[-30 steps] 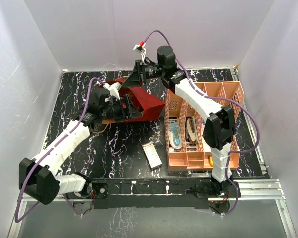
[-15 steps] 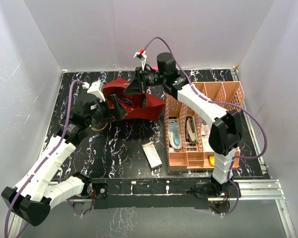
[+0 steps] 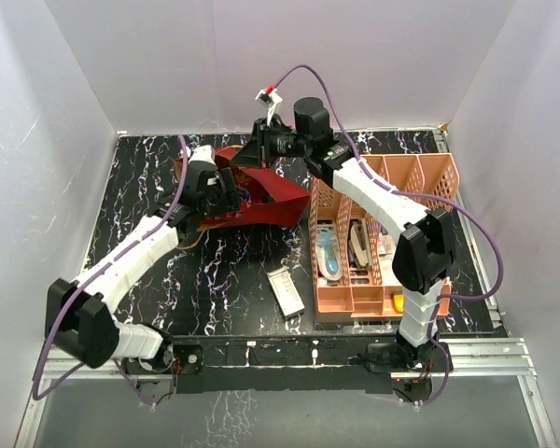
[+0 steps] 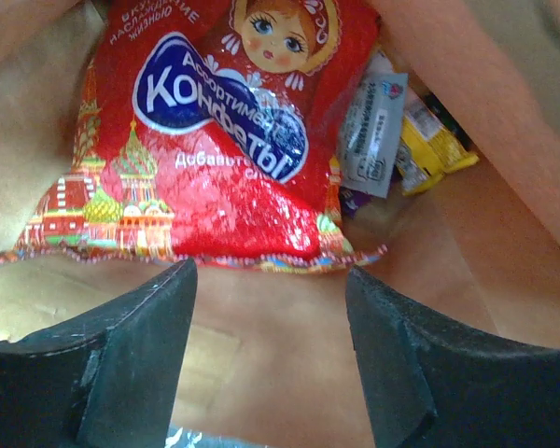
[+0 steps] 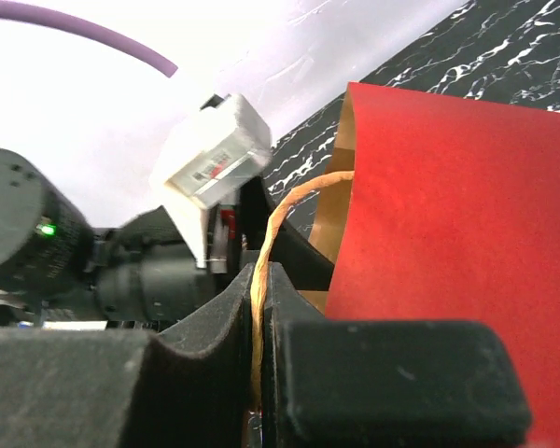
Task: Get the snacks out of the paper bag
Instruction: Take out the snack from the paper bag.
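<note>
Inside paper bag [image 4: 280,313], red snack packet [image 4: 215,159]

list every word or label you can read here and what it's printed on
"Конфеты": large white letters on the blue logo of the red snack packet.
"Ассортимент", as far as it can be made out: smaller, just above it on the same logo.
"Добавьте": below the logo; the rest is lost in glare.
Slanted line at the packet's top edge: too small to read.
Print on the grey-white wrapper and yellow wrapper: too blurred.
Barcode sticker on the white block: unreadable.

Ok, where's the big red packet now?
The red packet lies inside the paper bag, left wrist view, just beyond the left pincer, small wrappers on its right.
</note>
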{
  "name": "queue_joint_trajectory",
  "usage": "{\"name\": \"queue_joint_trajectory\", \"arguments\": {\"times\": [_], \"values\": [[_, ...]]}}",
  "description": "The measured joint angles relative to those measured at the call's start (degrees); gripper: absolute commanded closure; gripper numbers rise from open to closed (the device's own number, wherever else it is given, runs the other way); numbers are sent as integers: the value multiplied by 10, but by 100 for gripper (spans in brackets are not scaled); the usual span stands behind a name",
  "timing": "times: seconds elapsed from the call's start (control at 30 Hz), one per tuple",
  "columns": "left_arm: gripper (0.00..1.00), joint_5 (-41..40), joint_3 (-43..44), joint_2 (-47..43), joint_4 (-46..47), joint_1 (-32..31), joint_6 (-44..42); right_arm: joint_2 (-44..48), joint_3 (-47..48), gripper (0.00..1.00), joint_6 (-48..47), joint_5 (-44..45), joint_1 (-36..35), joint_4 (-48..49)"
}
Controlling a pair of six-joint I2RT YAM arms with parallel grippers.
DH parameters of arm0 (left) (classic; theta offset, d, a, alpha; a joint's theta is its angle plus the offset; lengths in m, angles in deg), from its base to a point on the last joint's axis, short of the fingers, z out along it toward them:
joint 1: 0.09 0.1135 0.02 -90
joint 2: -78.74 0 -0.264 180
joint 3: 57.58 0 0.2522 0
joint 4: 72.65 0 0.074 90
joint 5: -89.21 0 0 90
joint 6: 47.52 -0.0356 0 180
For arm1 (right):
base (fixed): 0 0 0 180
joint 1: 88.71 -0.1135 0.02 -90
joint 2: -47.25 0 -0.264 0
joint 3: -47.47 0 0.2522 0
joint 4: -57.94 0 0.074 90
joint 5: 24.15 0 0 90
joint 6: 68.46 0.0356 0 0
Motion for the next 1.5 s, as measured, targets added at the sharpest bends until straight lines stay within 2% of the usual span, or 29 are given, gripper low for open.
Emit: {"name": "queue_joint_trajectory", "arguments": {"times": [0.2, 0.57, 0.67, 0.77, 0.9, 1.3, 1.4, 1.5], "values": [[20, -36, -8, 61, 80, 11, -35, 0, 4, 92, 11, 5, 5, 2], [12, -46, -73, 117, 245, 55, -77, 5, 6, 92, 5, 44, 0, -12], [7, -43, -77, 142, 285, 57, -77, 5, 13, 92, -1, 57, 0, -18], [7, -44, -70, 169, 308, 57, -78, 5, 25, 92, -6, 64, 1, -26], [22, -30, -51, 203, 314, 57, -74, 5, 27, 92, -9, 71, 4, -31], [93, 5, -50, 189, 297, 61, -43, 5, 26, 92, -11, 75, 7, -37], [100, 6, -50, 184, 287, 62, -38, 6, 26, 92, -11, 76, 7, -37], [100, 7, -44, 182, 271, 64, -36, 9, 25, 92, -13, 77, 7, -37]]}}
